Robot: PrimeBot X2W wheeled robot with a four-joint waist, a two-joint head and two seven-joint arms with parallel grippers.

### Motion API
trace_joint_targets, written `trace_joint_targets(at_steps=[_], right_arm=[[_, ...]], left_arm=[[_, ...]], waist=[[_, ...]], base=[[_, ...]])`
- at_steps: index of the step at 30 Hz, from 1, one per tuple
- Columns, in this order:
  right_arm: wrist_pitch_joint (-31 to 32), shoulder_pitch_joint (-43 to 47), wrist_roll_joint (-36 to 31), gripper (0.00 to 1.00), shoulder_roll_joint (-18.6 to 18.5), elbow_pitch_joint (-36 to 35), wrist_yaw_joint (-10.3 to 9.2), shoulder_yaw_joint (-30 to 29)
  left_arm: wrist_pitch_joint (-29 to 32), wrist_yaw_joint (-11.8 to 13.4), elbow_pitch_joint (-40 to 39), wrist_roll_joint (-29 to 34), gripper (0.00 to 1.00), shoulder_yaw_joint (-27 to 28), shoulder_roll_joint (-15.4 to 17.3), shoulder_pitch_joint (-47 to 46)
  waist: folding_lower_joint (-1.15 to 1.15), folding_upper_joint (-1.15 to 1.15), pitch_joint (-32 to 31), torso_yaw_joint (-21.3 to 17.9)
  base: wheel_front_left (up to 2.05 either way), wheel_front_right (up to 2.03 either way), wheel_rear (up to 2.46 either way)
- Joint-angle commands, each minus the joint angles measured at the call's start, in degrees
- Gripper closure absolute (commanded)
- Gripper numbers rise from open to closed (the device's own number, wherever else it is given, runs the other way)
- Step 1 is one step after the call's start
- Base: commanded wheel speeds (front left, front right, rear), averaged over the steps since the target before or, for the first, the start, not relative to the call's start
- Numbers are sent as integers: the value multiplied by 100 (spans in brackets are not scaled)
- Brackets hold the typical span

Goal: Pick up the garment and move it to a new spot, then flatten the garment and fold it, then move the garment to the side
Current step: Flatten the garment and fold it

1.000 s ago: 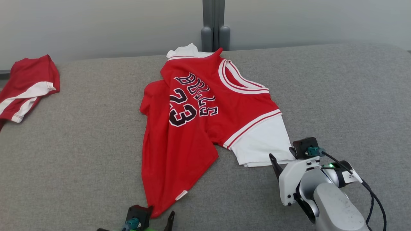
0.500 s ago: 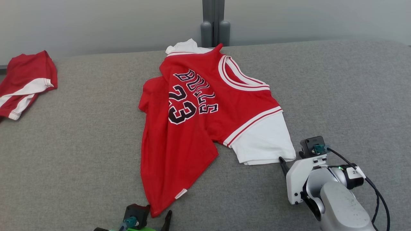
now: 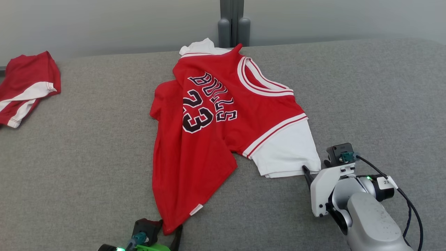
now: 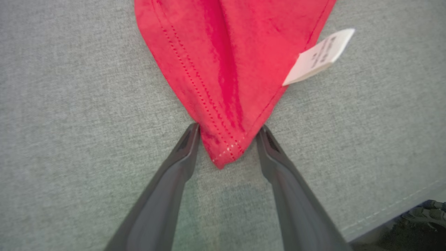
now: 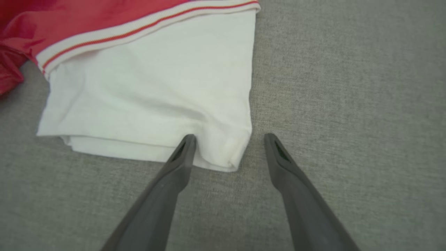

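Note:
The garment (image 3: 209, 139) is a red jersey with black "BULLS 23" lettering and white sleeves, lying crumpled on the grey table (image 3: 87, 157). Its red hem corner (image 4: 223, 69) points down between the fingers of my left gripper (image 4: 228, 129), which stand apart on either side of it at the table's near edge. My right gripper (image 5: 228, 136) is open at the near corner of the white sleeve (image 5: 150, 94). One finger lies over the sleeve's edge and the other rests on bare grey cloth. In the head view the right gripper (image 3: 315, 169) sits at the lower right.
A second red and white garment (image 3: 26, 83) lies at the far left of the table. A grey post (image 3: 232, 31) stands behind the table against a pale wall. A white label (image 4: 318, 57) hangs off the hem. The table's near edge (image 4: 390, 209) runs close behind my left gripper.
My left gripper's fingers have drawn in toward the hem corner. The right gripper has shifted a little to the right along the sleeve's edge. The head view has drifted slightly.

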Motion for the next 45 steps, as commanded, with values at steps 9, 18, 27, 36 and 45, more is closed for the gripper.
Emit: trace_joint_targets(at_steps=[9, 18, 27, 36, 45], right_arm=[[-105, -113, 122, 0, -12, 134, -11, 141], [-400, -216, 615, 100, -21, 326, -11, 253], [-1167, -351, 1472, 100, -20, -300, -11, -153], [-439, -290, 2615, 100, -40, -3835, -9, -1093], [1714, -1621, 2891, 100, -169, -6138, -7, -1941]], left_arm=[[-34, 41, 155, -71, 44, -65, 53, -92], [-60, 58, 203, -125, 100, -121, 46, -204], [-67, 191, -1022, -650, 100, 427, 170, -70], [1233, 99, -4495, -1791, 100, 1205, 734, 6], [2879, 69, -6304, -2846, 100, 1726, 1571, -1368]], waist=[[0, 0, 37, -8], [0, 0, -29, 0], [0, 0, -258, -29], [0, 0, -565, -242], [0, 0, -322, -509]], base=[[0, 0, 0], [0, 0, 0], [0, 0, 0], [0, 0, 0], [0, 0, 0]])
